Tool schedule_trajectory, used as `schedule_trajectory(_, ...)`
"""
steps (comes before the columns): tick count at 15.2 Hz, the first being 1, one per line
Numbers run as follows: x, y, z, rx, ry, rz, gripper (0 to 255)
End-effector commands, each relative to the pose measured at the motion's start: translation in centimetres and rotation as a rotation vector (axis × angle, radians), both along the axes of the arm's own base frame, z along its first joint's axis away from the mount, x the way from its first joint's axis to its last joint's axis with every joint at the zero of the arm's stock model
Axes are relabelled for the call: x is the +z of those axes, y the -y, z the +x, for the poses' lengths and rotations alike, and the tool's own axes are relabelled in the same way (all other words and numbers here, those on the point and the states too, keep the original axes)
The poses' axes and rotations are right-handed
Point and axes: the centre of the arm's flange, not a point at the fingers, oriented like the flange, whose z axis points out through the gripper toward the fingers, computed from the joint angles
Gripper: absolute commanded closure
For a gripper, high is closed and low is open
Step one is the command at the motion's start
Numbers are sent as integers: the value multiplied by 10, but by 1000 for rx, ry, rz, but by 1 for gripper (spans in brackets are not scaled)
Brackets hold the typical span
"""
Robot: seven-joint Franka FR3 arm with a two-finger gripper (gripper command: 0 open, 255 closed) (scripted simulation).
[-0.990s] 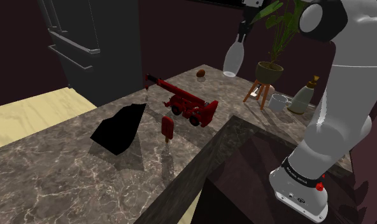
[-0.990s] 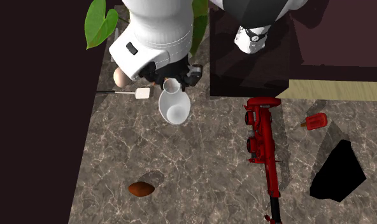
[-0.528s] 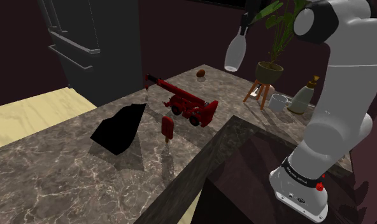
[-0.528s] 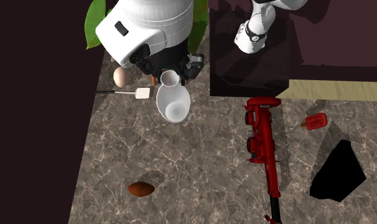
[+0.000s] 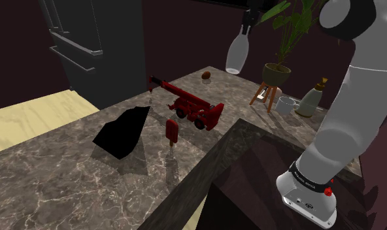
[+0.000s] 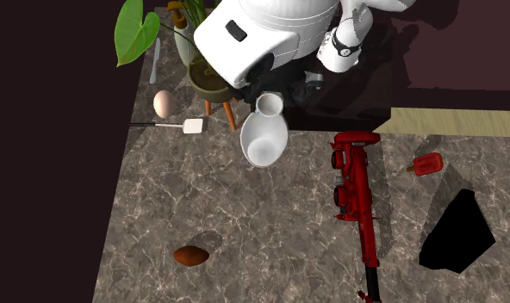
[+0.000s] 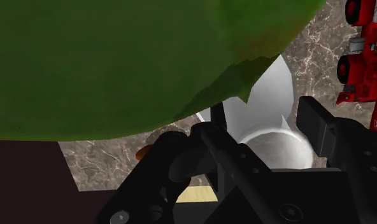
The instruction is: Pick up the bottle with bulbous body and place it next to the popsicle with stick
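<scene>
Currently, the white bulbous bottle point(image 5: 235, 56) is being held high over the marbled surface point(image 5: 87, 176), in the upper middle of the shoulder view. It is hanging body-down from the black gripper point(image 5: 247, 27), which is being kept closed on its narrow neck. In the wrist view, the neck of the bottle point(image 7: 270, 130) is being clasped between the two black fingers point(image 7: 318, 121), while a large green leaf point(image 7: 130, 63) is covering much of what lies beyond. Part of the red toy crane truck point(image 7: 365, 38) is being shown past the bottle.

In the second exterior view, the bottle point(image 6: 264, 142) is being seen from above, at the upper middle of the frame, just below the white arm.

The red popsicle point(image 5: 172, 131) is being shown upright on its stick, a little left of the shoulder view's centre, well apart from the bottle. It stands just beside the toy crane truck point(image 5: 193, 108), with a black angular shape point(image 5: 122, 132) to its left. In the second exterior view, the popsicle point(image 6: 426, 164) is at the right, past the truck point(image 6: 355, 194). A potted plant point(image 5: 277, 70), a white mug point(image 5: 287, 104) and a second bottle point(image 5: 310, 101) are at the shoulder view's upper right.
</scene>
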Motion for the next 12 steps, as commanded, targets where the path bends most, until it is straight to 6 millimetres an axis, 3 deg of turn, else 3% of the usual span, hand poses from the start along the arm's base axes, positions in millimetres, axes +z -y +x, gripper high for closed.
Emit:
schedule_trajectory(1,0,-26,-3,-1,0,-1,255)
schedule_trajectory(12,1,-169,-24,-1,0,-1,255)
